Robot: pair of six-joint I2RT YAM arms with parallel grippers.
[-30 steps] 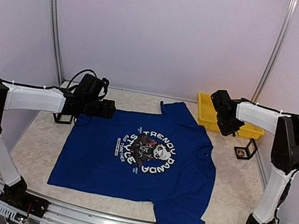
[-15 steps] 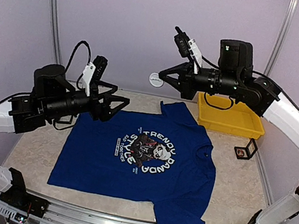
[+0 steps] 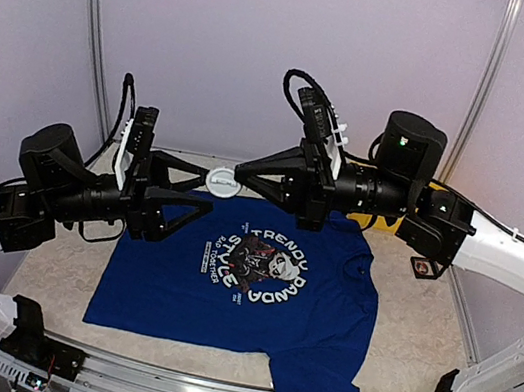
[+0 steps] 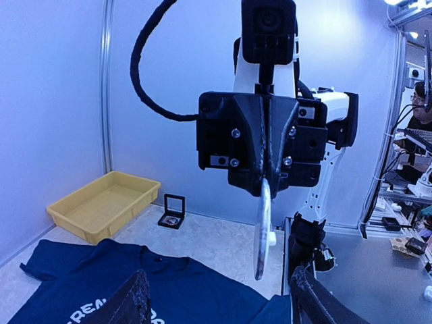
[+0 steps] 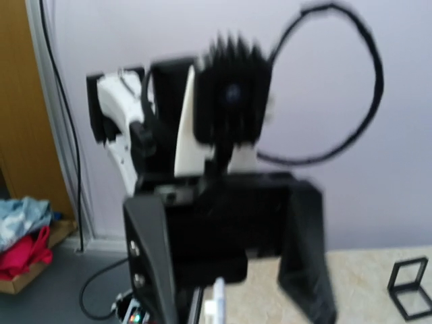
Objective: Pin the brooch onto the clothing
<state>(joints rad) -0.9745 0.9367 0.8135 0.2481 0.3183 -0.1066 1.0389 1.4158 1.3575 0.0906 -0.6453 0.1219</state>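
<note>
The royal-blue T-shirt (image 3: 320, 328) with the white panda print lies flat on the table; it also shows in the left wrist view (image 4: 135, 283). My right gripper (image 3: 236, 173) is raised above the shirt's far edge and is shut on the brooch (image 3: 224, 181), a white round disc. In the left wrist view the brooch (image 4: 261, 233) hangs edge-on from the right gripper (image 4: 264, 185). My left gripper (image 3: 209, 187) faces it, open, its fingers (image 4: 131, 304) either side of the brooch without touching. The right wrist view is blurred; the brooch (image 5: 217, 300) shows at the bottom.
A yellow tray (image 4: 101, 202) stands at the far right corner, mostly hidden behind the right arm in the top view. A small black display box (image 3: 424, 265) sits on the table next to it (image 4: 173, 212). Walls and frame posts enclose the table.
Both arms have lifted from the table's sides and swung inward. The right gripper has carried the brooch left and higher; the open left gripper has come up to meet it.
</note>
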